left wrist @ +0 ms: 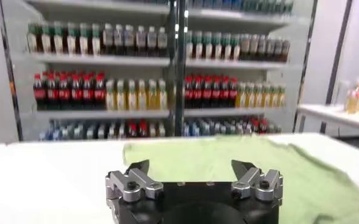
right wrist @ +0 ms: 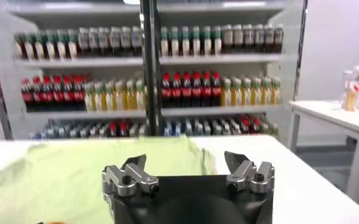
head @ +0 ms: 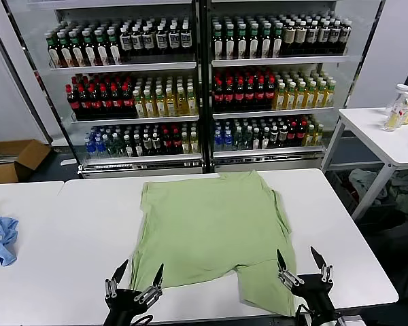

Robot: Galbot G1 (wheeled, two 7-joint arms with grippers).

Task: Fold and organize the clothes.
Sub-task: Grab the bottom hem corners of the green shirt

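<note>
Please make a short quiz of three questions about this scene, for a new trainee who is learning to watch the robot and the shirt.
1. True or false: the light green shirt lies spread on the white table, not yet folded small.
2. Multiple choice. What does the left gripper hold? A) the shirt hem B) the blue cloth C) nothing
3. Fill in: the small light-blue cloth lies on the robot's ____ side of the shirt.

Key:
1. True. It lies mostly flat, with its near right corner hanging towards the table edge.
2. C. Both the left gripper and the right gripper stand open and empty at the near edge.
3. left.
</note>
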